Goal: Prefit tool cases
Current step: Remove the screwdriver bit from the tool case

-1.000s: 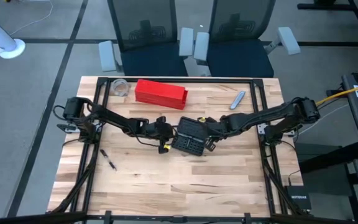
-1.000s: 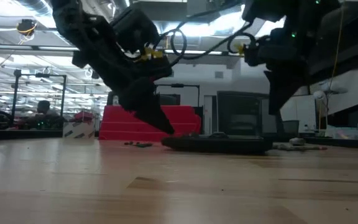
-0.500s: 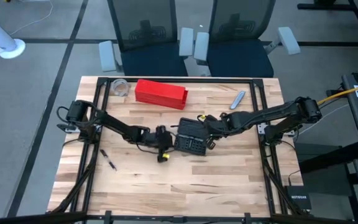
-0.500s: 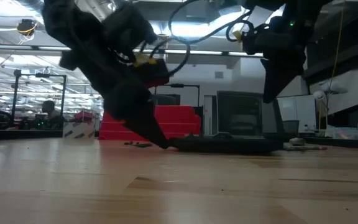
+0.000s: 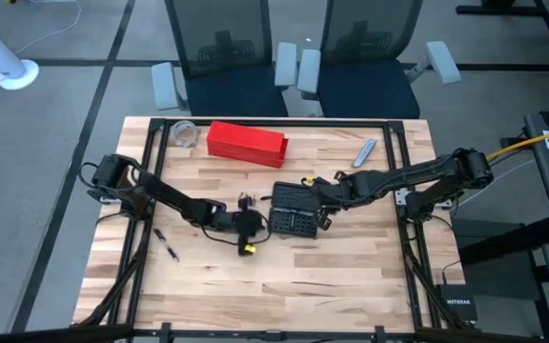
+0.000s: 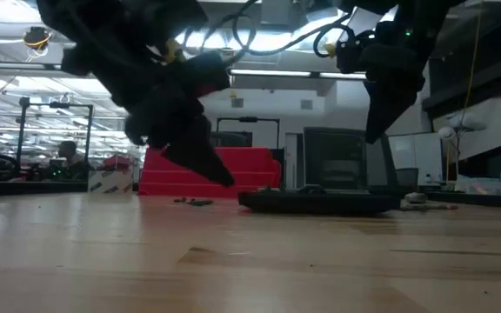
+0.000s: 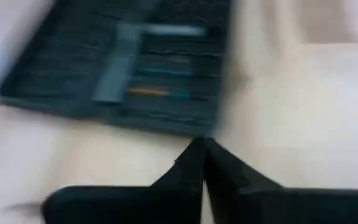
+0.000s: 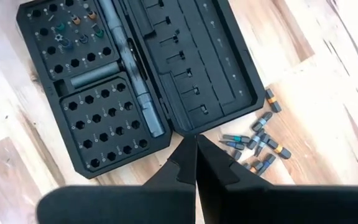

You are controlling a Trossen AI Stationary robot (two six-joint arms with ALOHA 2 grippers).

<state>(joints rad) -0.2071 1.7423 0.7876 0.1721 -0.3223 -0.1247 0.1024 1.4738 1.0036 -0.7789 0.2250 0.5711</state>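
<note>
A: Where's the small black plastic hinged tool case (image 5: 292, 210)?

B: Lying open mid-table (image 5: 341, 276), sockets up. Left end effector (image 5: 255, 225) hovers closed just beside it; its wrist view is blurred.

A: And the right end effector (image 5: 318, 195)?

B: Closed above the case's edge, loose bits (image 8: 257, 142) nearby. Behind, a long red box (image 5: 246, 142).

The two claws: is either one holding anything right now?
No. Both are shut on nothing. The left gripper hangs beside the open tool case, the right gripper just over its edge; the case lies flat on the table.
</note>
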